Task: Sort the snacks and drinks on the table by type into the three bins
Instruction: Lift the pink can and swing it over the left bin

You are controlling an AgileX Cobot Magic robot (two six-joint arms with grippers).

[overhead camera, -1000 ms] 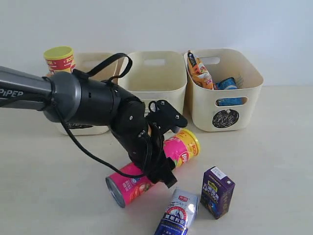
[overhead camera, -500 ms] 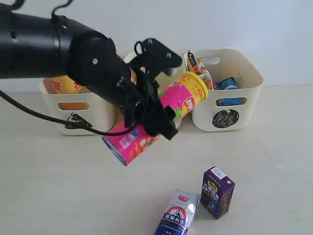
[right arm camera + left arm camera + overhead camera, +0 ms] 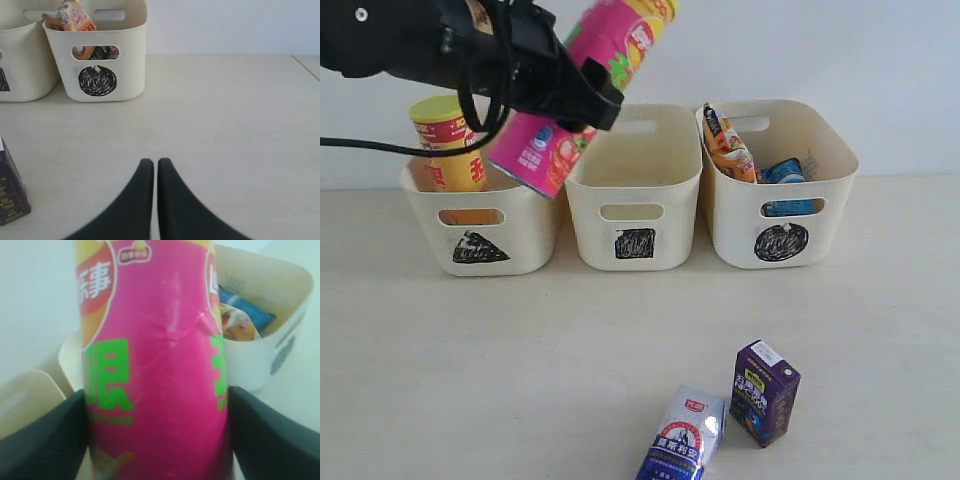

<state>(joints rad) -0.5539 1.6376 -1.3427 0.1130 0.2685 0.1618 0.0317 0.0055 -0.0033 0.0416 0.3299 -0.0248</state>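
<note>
Pink chip tube (image 3: 582, 85) is up in the air, well clear of the table (image 3: 470, 380), clamped across its middle by the left gripper (image 3: 572, 95). The left wrist view shows both dark fingers (image 3: 40, 440) pressed against opposite sides of the pink wall. The tube hangs tilted, its lidded end high toward the back wall and its lower end over the right-hand part of the triangle bin (image 3: 480, 235), just beside the yellow tube (image 3: 445, 140) standing inside that bin. The step in hand looks like delivery of this second tube to the bin that holds the first. The next move calls for bringing the lower end fully inside the rim and tipping the tube more upright so it clears both the rim and the yellow tube. Only then should the jaws part, since a release from this height and tilt could send it bouncing out or knock its neighbour over. The circle bin (image 3: 780, 215) holds the foil packets (image 3: 730, 145), and the square bin (image 3: 635, 215) shows nothing inside from this angle. The 2 drinks, a purple carton (image 3: 763, 392) standing and a white-and-blue carton (image 3: 685, 435) lying beside it, wait on the table, probably bound for the square bin. The right gripper (image 3: 151, 175) hovers low over bare table with its jaws pressed together and nothing between them, and the purple carton is off to one side.
</note>
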